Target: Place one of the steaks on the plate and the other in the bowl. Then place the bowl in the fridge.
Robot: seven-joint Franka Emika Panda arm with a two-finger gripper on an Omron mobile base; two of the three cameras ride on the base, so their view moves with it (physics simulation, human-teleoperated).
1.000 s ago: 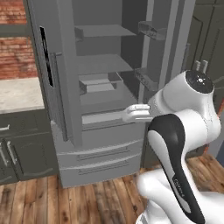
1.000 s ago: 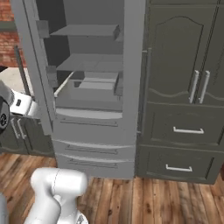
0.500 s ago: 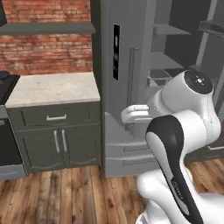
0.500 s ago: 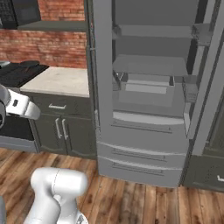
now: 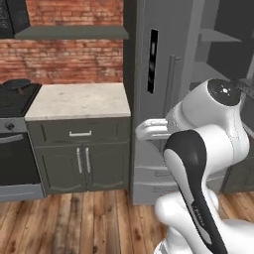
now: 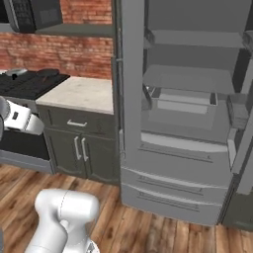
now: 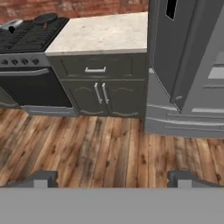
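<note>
The fridge (image 6: 184, 129) stands with its doors open, showing bare grey shelves and an inner drawer, and two outer drawers below. Its left door with the black display panel (image 5: 153, 60) swings out toward me. In the hand view the fridge (image 7: 192, 57) is at the upper right. My gripper (image 7: 112, 180) is open, its fingertips (image 7: 43, 179) far apart with nothing between them, held over the wooden floor in front of the lower cabinets. The steaks, the plate and the bowl are out of view.
A pale stone counter (image 5: 77, 99) over dark grey cabinets (image 7: 101, 89) sits left of the fridge. Further left is a black stove (image 6: 29, 81) with a pan (image 7: 46, 18) on it. Brick wall behind; wooden floor (image 7: 109, 144) lies open below.
The whole scene has slid to the right in both base views: the base has driven left, away from the fridge front. Counter and stove have come into view. The arm's pose is unchanged.
</note>
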